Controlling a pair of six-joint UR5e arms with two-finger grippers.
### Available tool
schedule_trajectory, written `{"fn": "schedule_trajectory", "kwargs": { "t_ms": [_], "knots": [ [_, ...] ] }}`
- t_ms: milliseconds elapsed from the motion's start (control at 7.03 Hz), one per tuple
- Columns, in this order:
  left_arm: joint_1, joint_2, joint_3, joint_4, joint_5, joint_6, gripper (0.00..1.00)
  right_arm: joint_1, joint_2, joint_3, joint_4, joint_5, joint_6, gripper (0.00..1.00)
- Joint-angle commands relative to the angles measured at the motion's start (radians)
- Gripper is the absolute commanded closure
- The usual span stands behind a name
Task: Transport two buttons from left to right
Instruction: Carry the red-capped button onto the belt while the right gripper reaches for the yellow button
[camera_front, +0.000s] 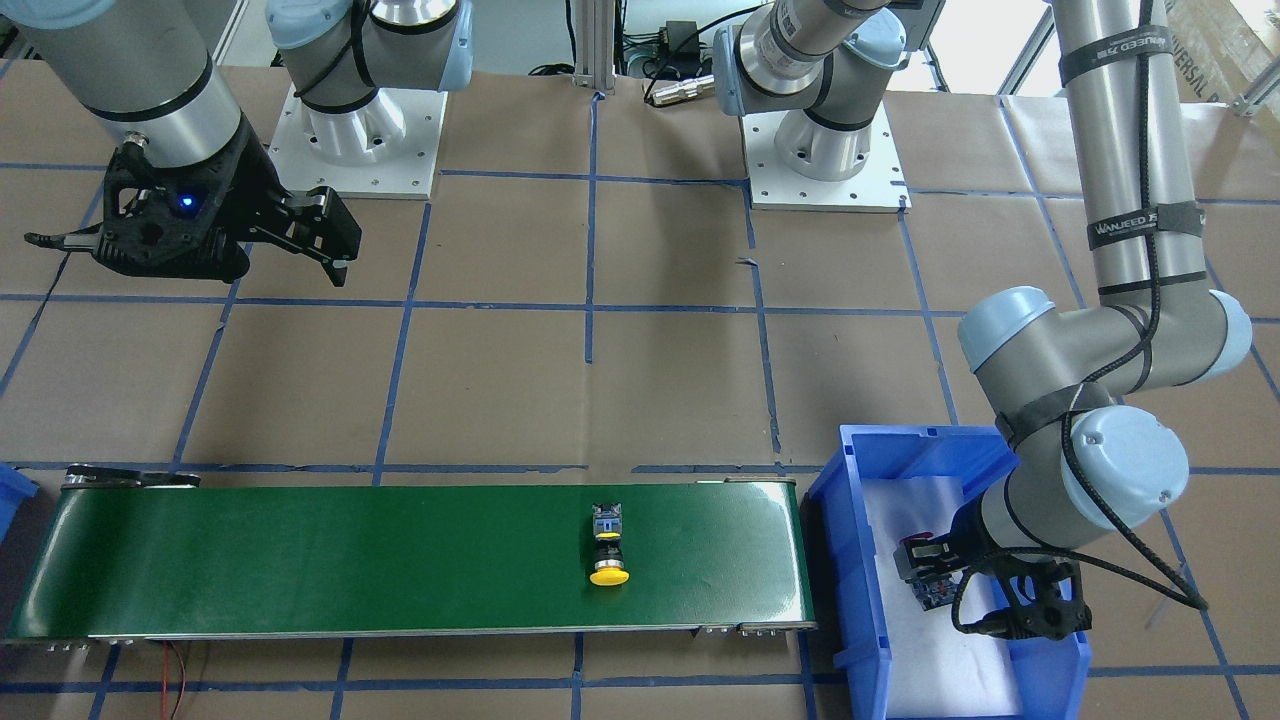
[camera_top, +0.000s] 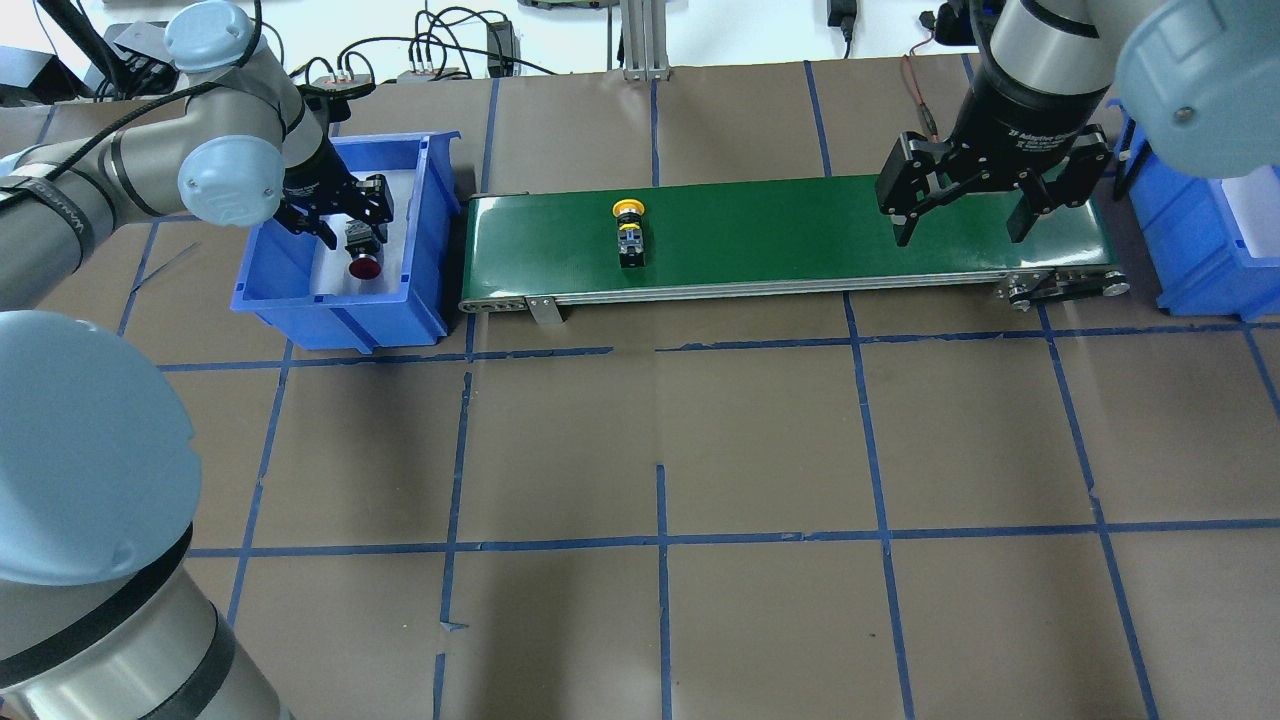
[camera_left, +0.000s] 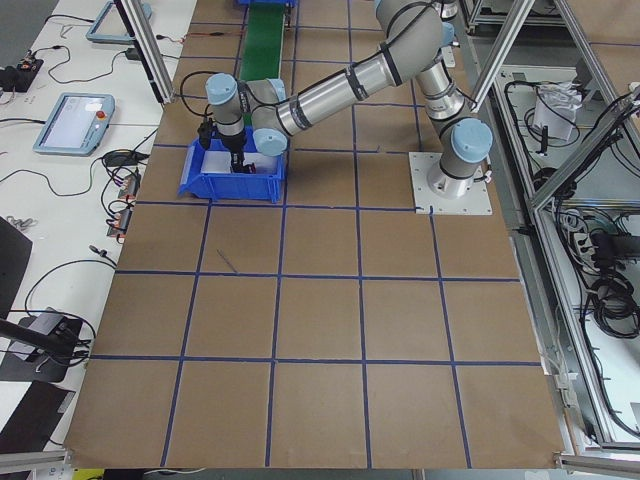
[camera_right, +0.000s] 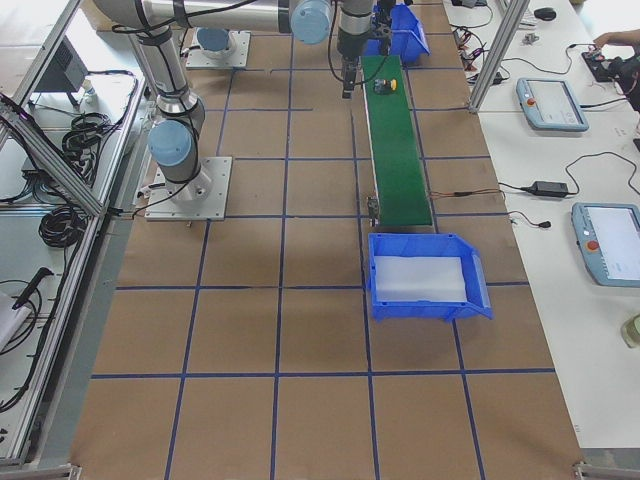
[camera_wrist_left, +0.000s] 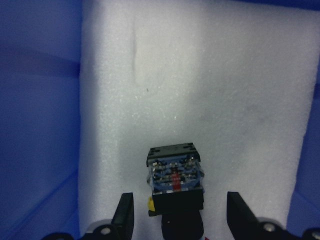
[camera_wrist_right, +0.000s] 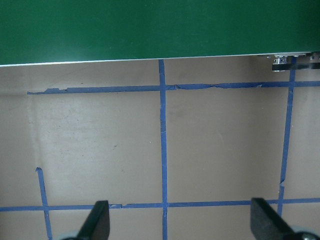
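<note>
1. Yellow button (camera_top: 630, 228) lies on its side on green belt (camera_top: 780, 225), nearer the left bin.
2. Red button (camera_top: 363, 262) sits in blue bin (camera_top: 340, 320), between left gripper (camera_top: 352, 225) fingers, which are spread and seemingly not touching it.
3. Right gripper (camera_top: 962, 232) is spread wide over table beside belt.

Place: robotics lab, test cell | Signs: two industrial arms (camera_front: 1130, 150) bolted to white base plates (camera_front: 410, 165) on a paper-covered table (camera_top: 660, 430) gridded with blue tape | green conveyor (camera_top: 780, 235), blue parts bin (camera_right: 430, 307) | aluminium frame posts (camera_left: 150, 50) | teach pendants (camera_right: 548, 103) on side benches (camera_right: 540, 350) | cable bundles (camera_right: 60, 130) beside the frame
</note>
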Motion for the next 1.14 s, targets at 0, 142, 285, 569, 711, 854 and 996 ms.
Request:
{"fn": "schedule_trajectory", "kwargs": {
  "t_ms": [0,142,285,569,711,854,996],
  "knots": [
    [0.002,-0.005,-0.015,0.018,0.0,0.001,0.31,0.0,-0.003,0.013,-0.021,0.002,-0.002,0.0],
    [0.0,-0.006,-0.018,0.029,-0.002,0.001,0.68,0.0,-0.003,0.013,-0.021,0.0,-0.003,0.0],
    [0.0,-0.005,-0.016,0.03,-0.005,0.008,0.89,0.002,0.002,0.013,-0.024,-0.001,0.001,0.0],
    [-0.005,0.047,0.024,0.0,0.001,0.015,0.91,0.002,0.005,0.011,-0.044,-0.002,0.01,0.01],
    [-0.008,0.093,0.03,-0.06,0.001,0.015,0.91,0.006,0.024,0.013,-0.088,0.011,0.011,0.01],
    [-0.021,0.156,0.03,-0.121,-0.002,0.013,0.91,0.023,0.052,0.01,-0.108,0.052,0.019,0.02],
    [-0.043,0.217,0.031,-0.164,-0.008,-0.002,0.91,0.056,0.095,0.01,-0.168,0.067,0.03,0.04]
  ]
}}
